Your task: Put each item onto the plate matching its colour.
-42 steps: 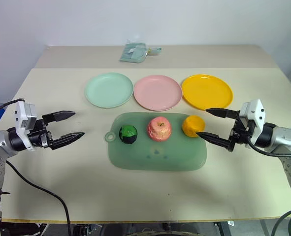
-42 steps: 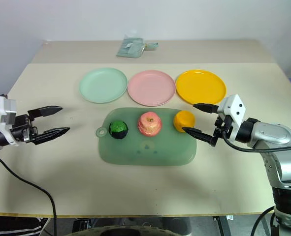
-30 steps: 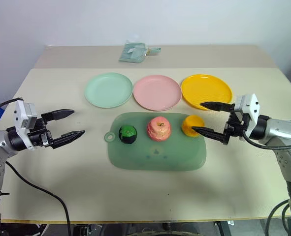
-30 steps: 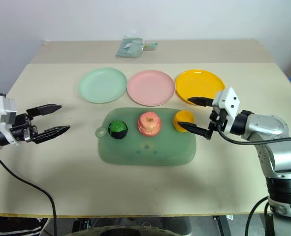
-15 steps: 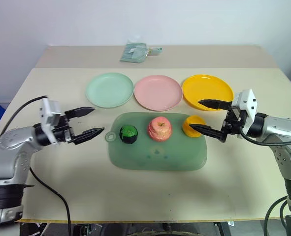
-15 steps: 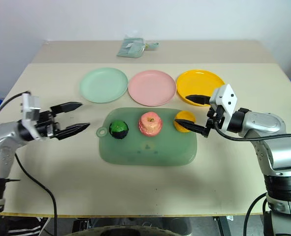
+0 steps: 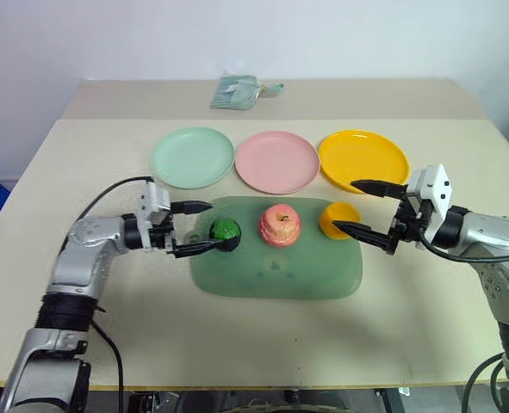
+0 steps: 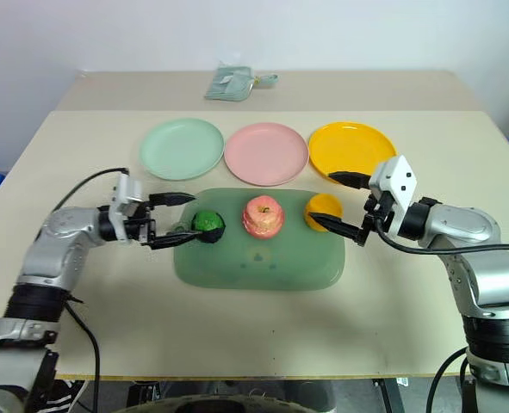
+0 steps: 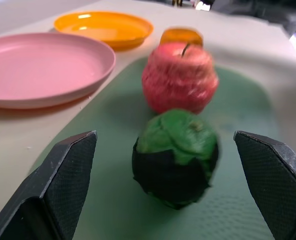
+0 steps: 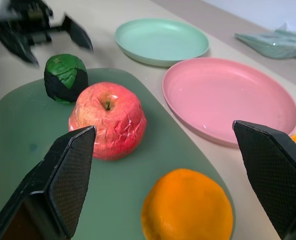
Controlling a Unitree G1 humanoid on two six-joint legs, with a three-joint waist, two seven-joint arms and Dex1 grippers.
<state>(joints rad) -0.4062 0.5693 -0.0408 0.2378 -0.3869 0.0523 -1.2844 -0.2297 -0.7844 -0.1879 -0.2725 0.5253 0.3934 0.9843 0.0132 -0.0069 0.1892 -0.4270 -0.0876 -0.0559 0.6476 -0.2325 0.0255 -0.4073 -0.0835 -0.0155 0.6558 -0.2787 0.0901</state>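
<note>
On the green mat lie a green-and-black ball, a pink-red apple and an orange fruit in a row. Behind the mat stand the mint plate, pink plate and orange-yellow plate, all bare. My left gripper is open at the ball's left side; in the left wrist view the ball sits just ahead between the two fingers. My right gripper is open at the orange fruit from the right, one finger over it and one in front.
A plastic-wrapped grey-green dustpan and brush set lies at the table's far edge. Bare tabletop stretches in front of the mat and to both sides of it.
My left arm has swung right and a little down, bringing its open gripper from the table's left side to the green ball. The right gripper has stayed by the orange fruit.
</note>
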